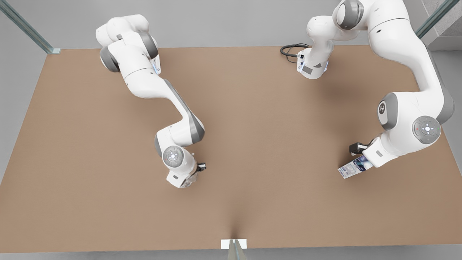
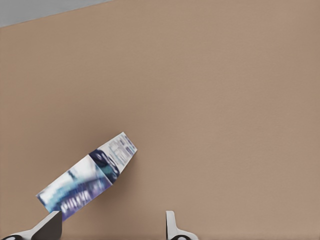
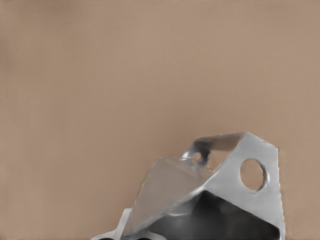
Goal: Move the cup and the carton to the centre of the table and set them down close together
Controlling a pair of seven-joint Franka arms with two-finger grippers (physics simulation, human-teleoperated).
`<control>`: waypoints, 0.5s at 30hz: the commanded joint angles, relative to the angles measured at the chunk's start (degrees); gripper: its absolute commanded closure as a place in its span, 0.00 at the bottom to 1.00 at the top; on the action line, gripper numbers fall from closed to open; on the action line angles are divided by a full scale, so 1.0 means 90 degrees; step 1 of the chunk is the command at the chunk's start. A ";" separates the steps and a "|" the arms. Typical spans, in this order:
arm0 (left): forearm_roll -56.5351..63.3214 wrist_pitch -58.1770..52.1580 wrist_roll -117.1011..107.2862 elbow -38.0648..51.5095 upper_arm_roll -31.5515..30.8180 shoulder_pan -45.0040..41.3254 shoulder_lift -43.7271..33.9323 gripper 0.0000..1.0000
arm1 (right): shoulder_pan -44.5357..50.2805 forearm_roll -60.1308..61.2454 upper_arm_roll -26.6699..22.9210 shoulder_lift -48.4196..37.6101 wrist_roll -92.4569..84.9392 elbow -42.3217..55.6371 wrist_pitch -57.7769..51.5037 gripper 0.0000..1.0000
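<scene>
Objects: one cup (image 3: 170,192), one carton (image 2: 87,181), two pincers.

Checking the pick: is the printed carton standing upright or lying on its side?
Standing upright. The white, blue-and-purple printed carton stands upright on the brown table, before the open left pincer.

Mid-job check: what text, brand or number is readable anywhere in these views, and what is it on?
Carton, beside the left gripper: dark blue printed lettering along one face, too blurred to read.
Carton in the front view: small print, too small to read.
Cup at the right gripper: no text.
Table: no text.
</scene>
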 commanded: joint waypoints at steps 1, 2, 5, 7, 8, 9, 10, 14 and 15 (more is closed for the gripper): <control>-0.0001 0.0000 0.0000 0.0000 0.0000 0.0007 0.0000 0.00 | 0.0008 -0.0020 0.0081 0.0066 0.0094 0.0068 0.0049 0.79; -0.0001 0.0000 0.0000 0.0000 0.0000 0.0007 0.0019 0.00 | 0.0233 -0.0020 0.0072 0.0310 0.0133 0.0458 0.0088 0.79; -0.0001 0.0000 0.0000 0.0000 0.0000 0.0017 0.0019 0.00 | 0.0672 -0.0030 0.0101 0.0545 0.0416 0.0879 0.0196 0.79; -0.0011 0.0000 0.0000 0.0000 0.0000 0.0017 0.0029 0.00 | 0.1248 -0.0039 -0.0016 0.0838 0.1011 0.1153 0.0176 0.79; -0.0011 0.0000 0.0000 0.0000 0.0000 0.0026 0.0048 0.00 | 0.1268 -0.0039 -0.0026 0.1013 0.1207 0.1201 0.0303 0.79; -0.0011 0.0000 0.0000 0.0000 0.0000 0.0026 0.0048 0.00 | 0.1317 -0.0039 0.0003 0.1111 0.1236 0.1250 0.0498 0.79; -0.0011 0.0000 0.0000 0.0000 0.0000 0.0026 0.0048 0.00 | 0.1463 -0.0039 -0.0026 0.1355 0.1295 0.1475 0.0508 0.79; -0.0011 0.0000 0.0000 0.0000 0.0000 0.0026 0.0078 0.00 | 0.1522 -0.0039 -0.0045 0.1443 0.1422 0.1455 0.0870 0.79; -0.0011 0.0000 0.0000 0.0000 0.0000 0.0026 0.0078 0.00 | 0.1542 -0.0049 -0.0084 0.1433 0.1412 0.1455 0.0831 0.79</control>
